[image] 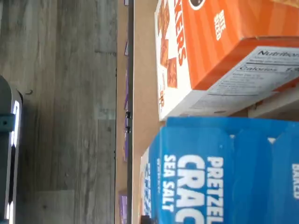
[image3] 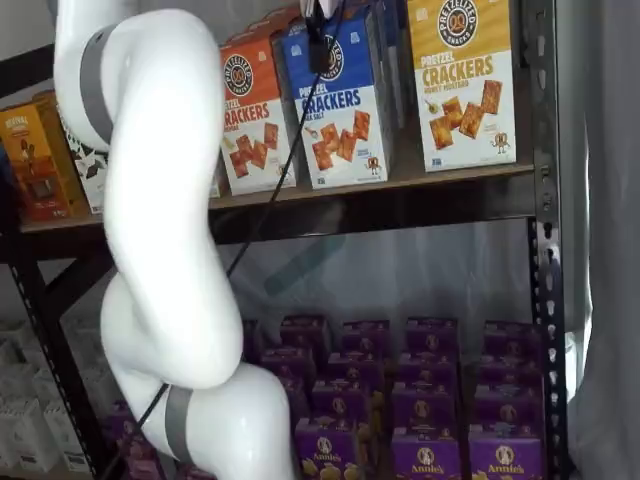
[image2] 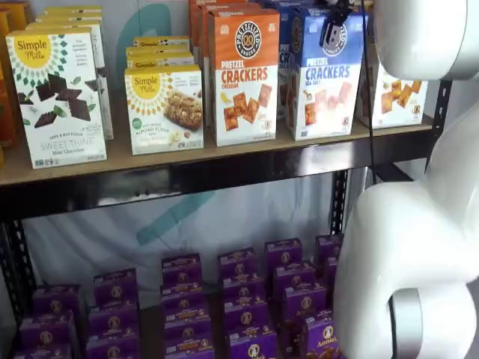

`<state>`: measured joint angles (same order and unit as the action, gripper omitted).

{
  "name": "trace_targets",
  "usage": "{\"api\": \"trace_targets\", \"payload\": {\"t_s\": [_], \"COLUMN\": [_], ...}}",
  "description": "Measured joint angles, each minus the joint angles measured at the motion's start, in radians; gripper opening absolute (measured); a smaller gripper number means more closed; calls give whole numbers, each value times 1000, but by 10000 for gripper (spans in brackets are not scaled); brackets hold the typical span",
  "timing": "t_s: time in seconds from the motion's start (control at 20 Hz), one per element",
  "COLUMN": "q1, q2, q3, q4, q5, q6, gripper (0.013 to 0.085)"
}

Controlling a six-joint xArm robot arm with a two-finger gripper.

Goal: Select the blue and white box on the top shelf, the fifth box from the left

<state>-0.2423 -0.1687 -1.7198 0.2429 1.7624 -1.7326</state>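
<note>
The blue and white box (image2: 326,82) stands upright on the top shelf (image2: 187,178), between an orange-topped cheddar box (image2: 242,75) and a yellow-topped box (image2: 395,93). It shows in both shelf views (image3: 340,110). My gripper (image2: 332,28) shows only as black fingers hanging in front of the box's blue top edge, with a cable beside them (image3: 320,45). No gap between the fingers can be made out, and I cannot tell whether they touch the box. The wrist view shows the blue box top (image: 224,168) close up, with the orange box (image: 210,51) beside it.
My white arm (image3: 160,200) fills much of both shelf views (image2: 419,247). Simple Mills boxes (image2: 60,97) stand further left on the shelf. Several small purple boxes (image2: 224,299) fill the lower level. The wrist view shows the black front rail (image: 130,112) and grey floor (image: 60,93).
</note>
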Motion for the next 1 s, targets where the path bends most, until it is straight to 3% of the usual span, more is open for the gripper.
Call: {"api": "trace_targets", "payload": {"t_s": [0.05,0.7,0.75,1.0], "q1": [0,-26,-32,-56], "q2": [0,-31,-38,-61], "q3": [0,0,4,-2], "q4": [0,35,44,91], "q5": [1,51,60,118], "q6": [0,-4,-6,-1], "gripper": [570,570,530,530]}}
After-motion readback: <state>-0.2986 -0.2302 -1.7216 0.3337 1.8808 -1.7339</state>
